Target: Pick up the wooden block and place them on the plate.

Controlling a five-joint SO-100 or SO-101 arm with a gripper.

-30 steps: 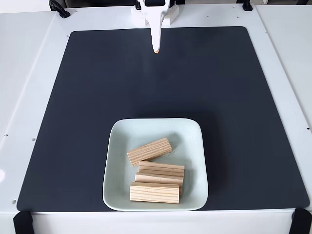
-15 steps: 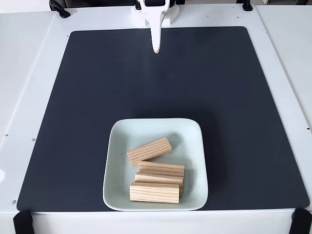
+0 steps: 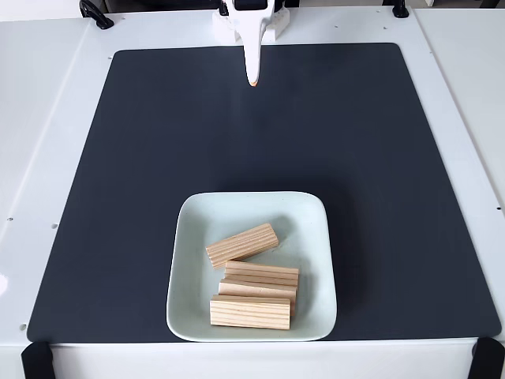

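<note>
With all four small striped light-wood blocks (image 3: 242, 244) lying inside the square pale mint plate (image 3: 189, 237) on the black mat (image 3: 158, 142), the arm's white fingers (image 3: 252, 82) hang pressed together and empty at the desk's far edge, the task apparently complete.

Four wooden blocks lie in the fixed view, all on one plate (image 3: 189, 237) near the front edge of the surface (image 3: 47, 118). The first wooden block (image 3: 242, 245) lies tilted, nearest the plate's back rim. The second wooden block (image 3: 262, 273) lies level just in front of it. The third wooden block (image 3: 256, 290) is partly hidden between its neighbours. The fourth wooden block (image 3: 250, 312) lies closest to the plate's front rim. There is one dark mat (image 3: 158, 142) on the surface, and one end effector (image 3: 252, 79) at the mat's far edge.
</note>
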